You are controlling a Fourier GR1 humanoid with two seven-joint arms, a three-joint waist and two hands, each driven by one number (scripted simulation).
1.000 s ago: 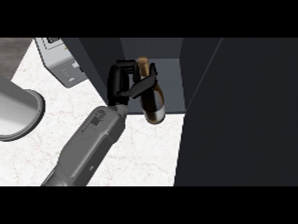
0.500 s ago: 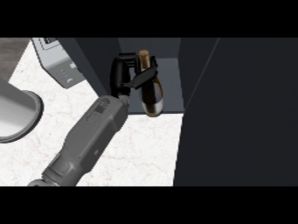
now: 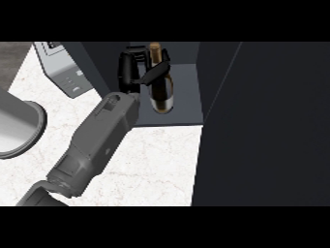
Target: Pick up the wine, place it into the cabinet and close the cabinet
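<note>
Wine bottle (image 3: 161,94) has moved up the frame over the last second, deeper into the open cabinet (image 3: 187,99) at upper centre. By my judgement placing is nearly done, with release and closing the door left. From the lower left the grey forearm (image 3: 99,138) slants up across the bench (image 3: 153,160). The left robot hand (image 3: 130,68) curls around the bottle's left side, thumb across it. The dark door (image 3: 281,126) fills the right.

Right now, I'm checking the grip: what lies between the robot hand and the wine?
Nothing: the head view shows the left robot hand curled round the wine bottle, thumb across it.
</note>
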